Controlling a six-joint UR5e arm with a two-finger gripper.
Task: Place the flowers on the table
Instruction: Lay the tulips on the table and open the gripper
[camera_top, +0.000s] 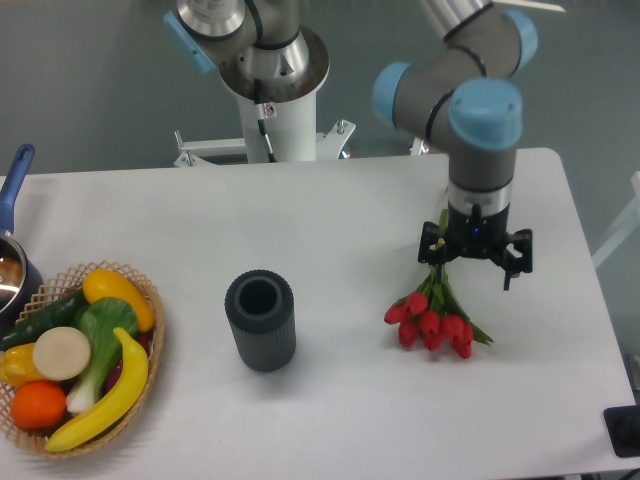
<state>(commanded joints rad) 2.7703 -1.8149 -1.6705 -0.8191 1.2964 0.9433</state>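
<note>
The flowers (432, 318), a bunch of red tulip buds with green leaves, lie on the white table (340, 220) at the right. The buds point toward the front and the stems run back under my gripper. My gripper (472, 266) points down at a slight tilt over the stem end, with its two black fingers spread wide to either side of the stems. It looks open and is not clamping the stems. The stem ends are partly hidden by the gripper body.
A dark grey ribbed vase (261, 320) stands upright at mid-table, left of the flowers. A wicker basket (150, 350) of fruit and vegetables sits at the front left. A pot with a blue handle (14, 185) is at the left edge. The robot base (275, 90) is behind the table.
</note>
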